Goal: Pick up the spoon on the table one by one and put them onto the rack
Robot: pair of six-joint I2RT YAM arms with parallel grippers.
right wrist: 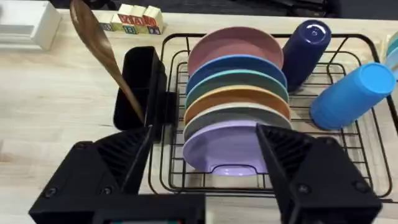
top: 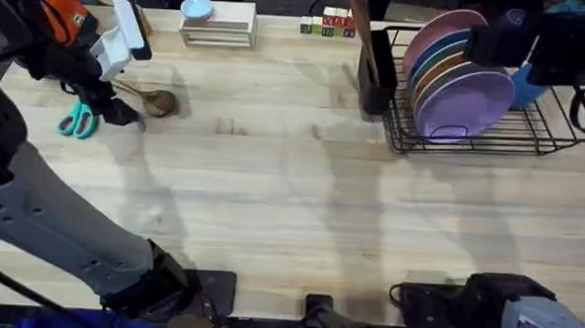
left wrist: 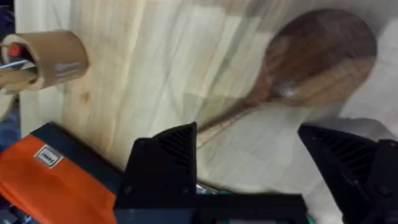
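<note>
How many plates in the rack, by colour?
Plates in the rack, right wrist view:
Pink: 1
Blue: 1
Teal: 1
Orange: 1
Grey: 1
Lavender: 1
Total: 6

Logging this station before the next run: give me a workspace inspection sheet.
Surface: pale plank table, mostly bare in the middle.
Job's things: spoon flat on the table at far left; black wire rack at far right, its caddy holding a wooden utensil.
Clutter: scissors, white stand, letter blocks; plates and cups in the rack.
Grippers: left pincer open over the spoon's handle; right pincer open, over the rack.
Cables: black ones by both arms.
Surroundings: dark clutter beyond the table's back edge.
</note>
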